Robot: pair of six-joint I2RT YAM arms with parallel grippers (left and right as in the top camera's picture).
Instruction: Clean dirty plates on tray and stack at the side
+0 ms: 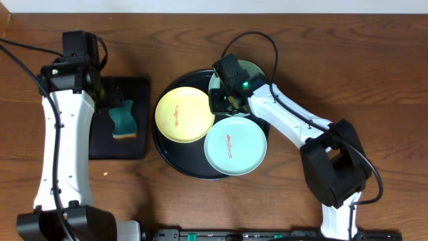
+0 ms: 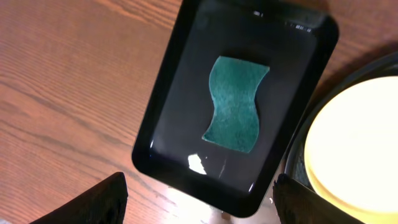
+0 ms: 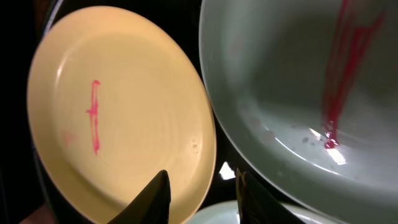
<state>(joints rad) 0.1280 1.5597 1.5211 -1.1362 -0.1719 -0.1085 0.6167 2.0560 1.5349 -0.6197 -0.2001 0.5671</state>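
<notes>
Overhead view of a brown wooden table [image 1: 281, 27]. A large round black tray [image 1: 167, 157] sits at its centre and holds all three plates, so none is stacked at the side yet. The yellow plate [image 1: 184, 114] lies on the left, the front blue plate [image 1: 235, 145] on the right nearer the robot, and the back blue plate [image 1: 251, 69] behind them.

All three plates are small, round, smooth and glossy. Each one has a thin red streak in its middle. The streak on the back blue plate [image 3: 311, 93] looks wet and shiny, with small flecks around it.

The right claw [image 3: 201, 173] hangs low where the yellow plate [image 3: 118, 112] and the back blue plate nearly meet. Its fingers are a narrow gap apart, and nothing is visible between them.

The left claw [image 2: 199, 186] is spread wide above a green sponge [image 2: 235, 102]. The sponge lies in a small rectangular tray [image 2: 155, 112] to the left.

The main risk is crowding. Closing here, the right claw might pinch two rims at once or shove a neighbouring plate. A slick rim could slip from the grip, and the wet red mark could smear further.
</notes>
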